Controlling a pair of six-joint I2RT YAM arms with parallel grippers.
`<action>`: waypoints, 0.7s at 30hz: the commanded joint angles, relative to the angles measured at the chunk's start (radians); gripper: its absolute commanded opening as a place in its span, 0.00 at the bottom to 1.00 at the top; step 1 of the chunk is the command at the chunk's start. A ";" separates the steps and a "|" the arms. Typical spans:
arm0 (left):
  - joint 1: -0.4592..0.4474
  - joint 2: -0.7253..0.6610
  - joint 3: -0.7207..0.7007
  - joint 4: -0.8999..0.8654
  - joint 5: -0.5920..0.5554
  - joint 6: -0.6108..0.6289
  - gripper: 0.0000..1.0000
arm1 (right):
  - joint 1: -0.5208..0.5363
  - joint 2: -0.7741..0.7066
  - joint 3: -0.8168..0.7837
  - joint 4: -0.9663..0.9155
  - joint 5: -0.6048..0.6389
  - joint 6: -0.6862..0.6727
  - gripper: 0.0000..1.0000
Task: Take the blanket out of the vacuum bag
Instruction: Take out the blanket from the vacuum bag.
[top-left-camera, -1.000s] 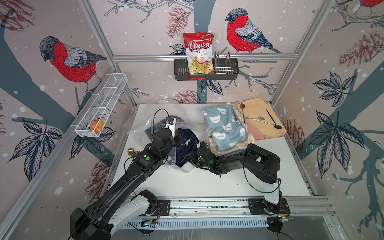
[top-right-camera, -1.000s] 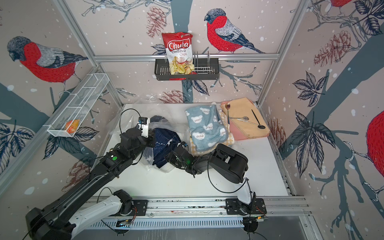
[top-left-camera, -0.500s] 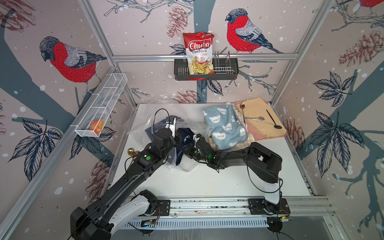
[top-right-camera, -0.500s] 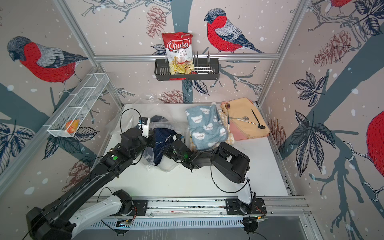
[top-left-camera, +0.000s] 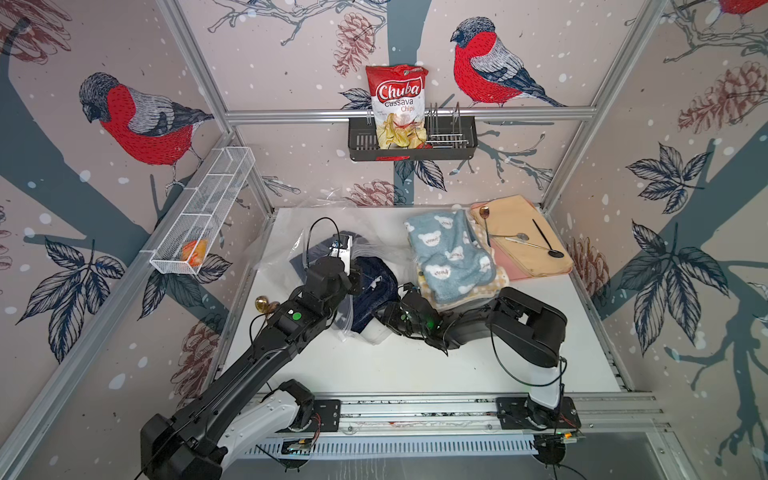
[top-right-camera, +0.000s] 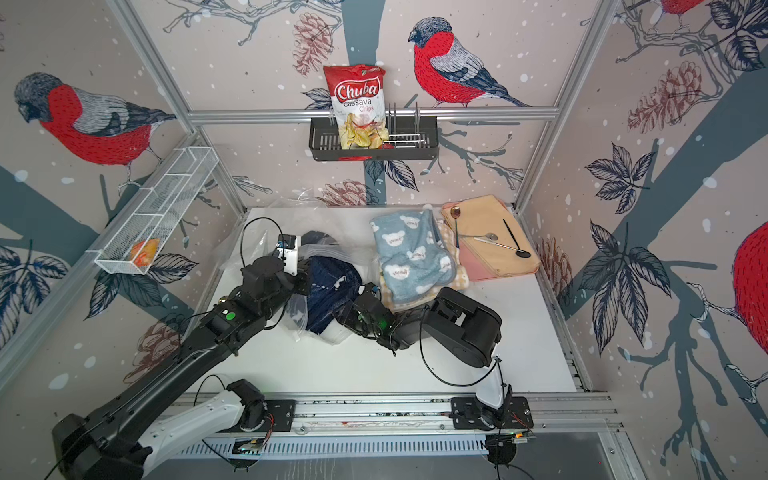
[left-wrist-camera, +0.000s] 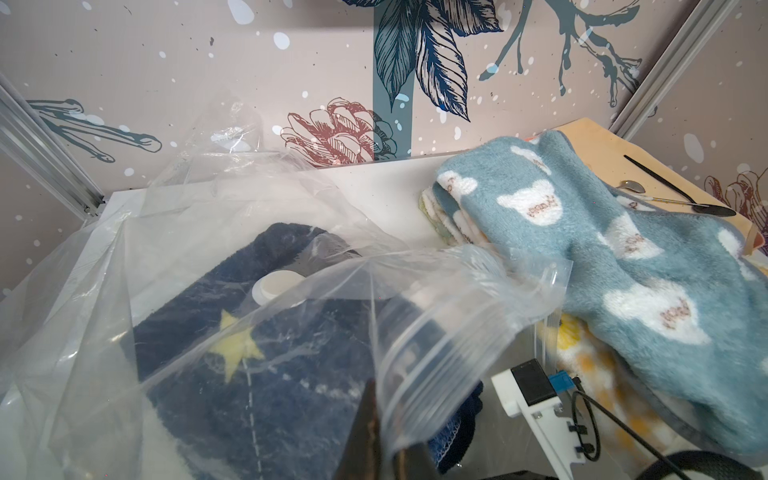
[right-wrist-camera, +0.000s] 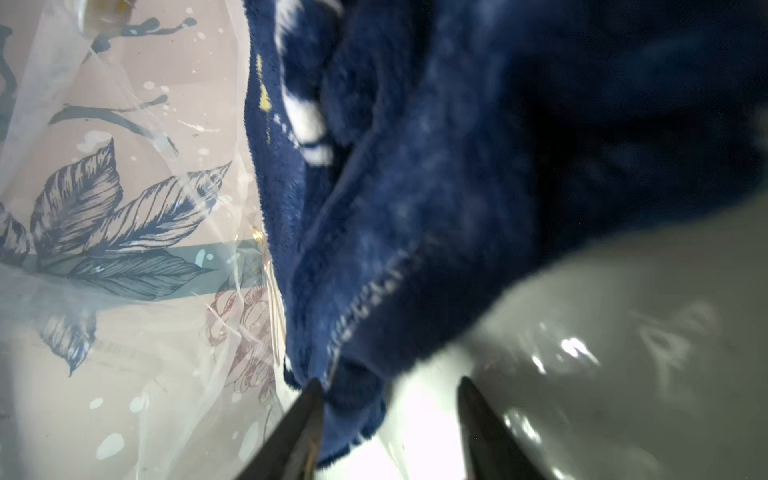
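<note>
Blanket (right-wrist-camera: 457, 187) hem pokes from vacuum bag (left-wrist-camera: 436, 332) mouth, just ahead of our right pincer (right-wrist-camera: 389, 381), jaws apart | our left pincer (left-wrist-camera: 380, 432) clamps bag rim

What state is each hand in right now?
Left hand: closed, pinching the vacuum bag.
Right hand: open beside the blue blanket.

3 walls (top-left-camera: 291, 50) papered in pale pink close in the white bench (top-left-camera: 415, 365), printed with red-breasted birds (top-left-camera: 486, 62), pine cones and dark leaves. Silver metal bars (top-left-camera: 291, 114) frame the corners. A black rack (top-left-camera: 457, 147) hangs on the back bar; a white wire basket (top-left-camera: 208, 208) lines the left wall. Light is even and soft.
</note>
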 joint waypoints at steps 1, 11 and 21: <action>-0.001 -0.002 0.007 0.036 0.008 0.003 0.08 | 0.000 -0.010 -0.037 0.106 0.006 0.056 0.63; -0.003 0.004 0.007 0.036 0.010 0.003 0.08 | -0.002 0.104 0.053 0.215 0.038 0.133 0.69; -0.009 0.006 0.005 0.036 0.012 0.001 0.08 | 0.014 0.207 0.178 0.197 0.166 0.192 0.69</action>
